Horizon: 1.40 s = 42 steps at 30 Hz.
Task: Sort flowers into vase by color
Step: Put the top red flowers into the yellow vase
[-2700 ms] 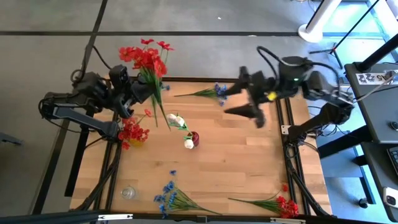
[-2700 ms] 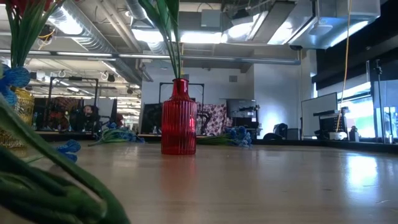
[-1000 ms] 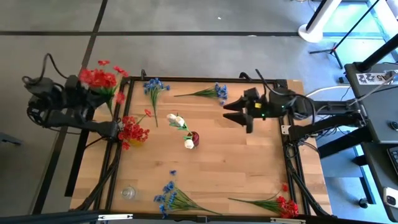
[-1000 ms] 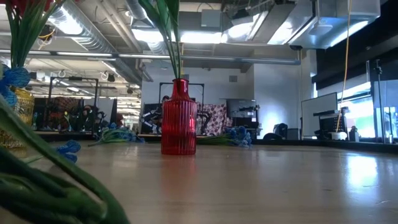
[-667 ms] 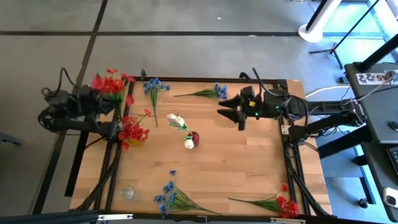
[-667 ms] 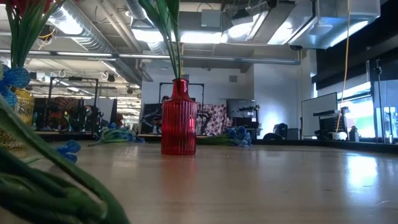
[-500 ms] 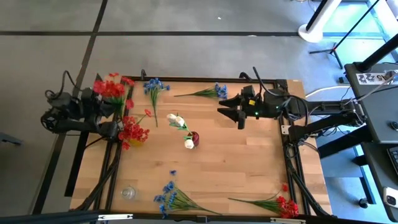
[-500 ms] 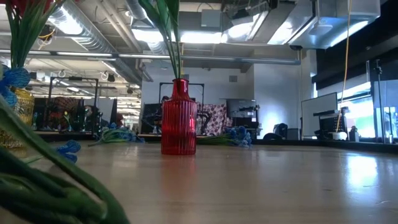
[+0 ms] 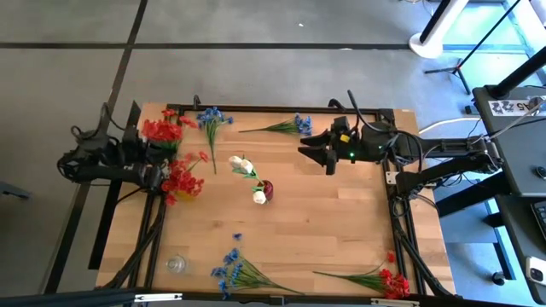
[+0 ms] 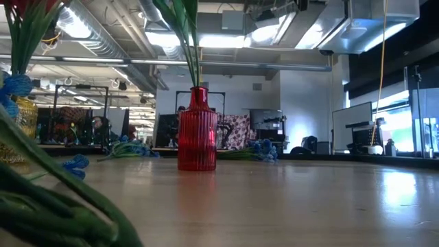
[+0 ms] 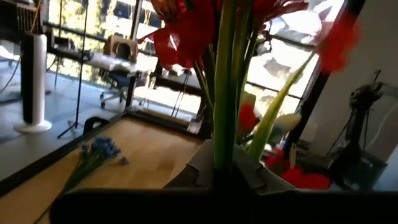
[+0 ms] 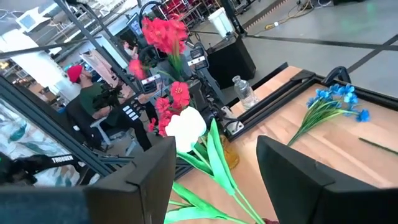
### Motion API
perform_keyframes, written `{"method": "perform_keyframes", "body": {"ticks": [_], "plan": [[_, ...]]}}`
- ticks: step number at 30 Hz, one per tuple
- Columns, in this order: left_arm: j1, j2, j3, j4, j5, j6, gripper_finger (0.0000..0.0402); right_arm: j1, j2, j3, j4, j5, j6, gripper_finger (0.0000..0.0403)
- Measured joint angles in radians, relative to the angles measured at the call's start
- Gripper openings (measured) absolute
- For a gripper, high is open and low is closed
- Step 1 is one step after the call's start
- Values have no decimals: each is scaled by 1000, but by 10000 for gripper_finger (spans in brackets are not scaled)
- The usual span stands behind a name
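Note:
My left gripper is at the table's left edge, shut on a bunch of red flowers, just far of the yellow vase that holds more red blooms. The red vase at mid-table holds white tulips. Blue sprigs lie flat on the table at the far edge and at the near edge. A red sprig lies at the near right corner. My right gripper hangs open right of the red vase and touches nothing. My left gripper pinches the red bunch by its green stems, several together, between its two fingers. The stems stand out past the fingers, and the red blooms sit beyond them. The bunch is lifted clear of the table.
A small clear glass stands at the near left corner. The black frame rails run along the table's edges. Bare wood lies in the table's right half. In the low view the red vase stands mid-table.
My left gripper has carried the red bunch from beyond the table's far left corner toward the table and the yellow vase, so the blooms now hang over the left edge. My right gripper has shifted a little toward the table's left, then stayed put.

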State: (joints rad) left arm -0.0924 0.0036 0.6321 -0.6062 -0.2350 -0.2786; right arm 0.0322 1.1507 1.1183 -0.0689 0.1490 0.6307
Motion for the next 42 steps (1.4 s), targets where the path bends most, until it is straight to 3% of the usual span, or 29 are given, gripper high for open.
{"method": "perform_keyframes", "body": {"ticks": [19,24,33,37,42], "plan": [[0,0,-73,26,-44,-3,10,0,0,0,1,-10,107,222],[0,0,-150,111,-25,-47,10,0,-1,0,1,-10,125,222],[0,0,-296,418,23,-52,10,0,-1,0,1,-29,124,222],[0,0,-324,447,74,-52,10,0,-1,0,1,-29,124,222],[0,0,-324,507,260,-51,15,0,-1,0,1,-29,121,222]]}}
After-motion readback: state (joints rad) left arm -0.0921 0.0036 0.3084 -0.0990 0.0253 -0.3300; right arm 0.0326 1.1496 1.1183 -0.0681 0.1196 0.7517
